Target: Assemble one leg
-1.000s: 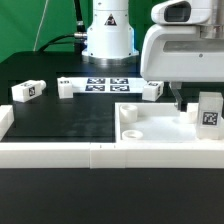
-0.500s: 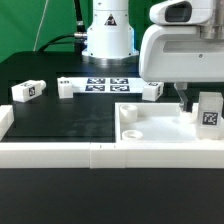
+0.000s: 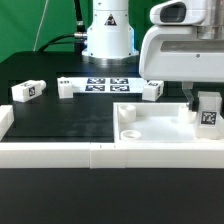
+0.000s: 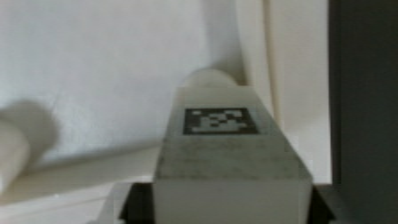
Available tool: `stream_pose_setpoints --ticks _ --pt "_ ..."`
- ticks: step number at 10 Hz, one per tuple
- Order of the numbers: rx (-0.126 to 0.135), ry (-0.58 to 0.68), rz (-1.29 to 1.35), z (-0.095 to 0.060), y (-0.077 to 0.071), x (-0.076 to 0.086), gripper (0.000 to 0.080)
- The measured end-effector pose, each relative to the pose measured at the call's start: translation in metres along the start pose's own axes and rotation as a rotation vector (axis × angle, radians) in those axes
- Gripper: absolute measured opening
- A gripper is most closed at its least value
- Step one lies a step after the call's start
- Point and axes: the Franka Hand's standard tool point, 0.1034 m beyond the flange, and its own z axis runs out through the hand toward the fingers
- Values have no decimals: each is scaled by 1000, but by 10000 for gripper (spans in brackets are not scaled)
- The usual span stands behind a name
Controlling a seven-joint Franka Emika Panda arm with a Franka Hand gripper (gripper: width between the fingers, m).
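My gripper (image 3: 203, 108) is shut on a leg (image 3: 209, 114), a small white block with a black-and-white tag. It holds the leg upright over the corner of the white tabletop (image 3: 158, 128) at the exterior view's right. I cannot tell whether the leg touches the tabletop. In the wrist view the leg (image 4: 222, 150) fills the middle, tag facing the camera, between the dark fingers (image 4: 143, 205) of my gripper (image 4: 226, 207). Three more legs lie on the black mat: one (image 3: 27, 91), a second (image 3: 68, 87) and a third (image 3: 150, 90).
The marker board (image 3: 105, 84) lies at the back by the arm's base. A long white rail (image 3: 60, 152) runs along the front and another (image 3: 5, 120) stands at the exterior view's left. The tabletop has a round hole (image 3: 128, 113) near its corner.
My gripper and the leg in it have stayed in place. The other legs have not moved.
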Motion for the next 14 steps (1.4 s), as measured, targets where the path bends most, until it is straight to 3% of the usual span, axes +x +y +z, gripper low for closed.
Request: stream_pose_setpoints --ticks 9,13,14 --pt "-14 -2 1144 0 6 -3 291" --pt "-13 -11 1374 0 5 -5 292" --pt "-13 -14 1375 1 5 -5 370"
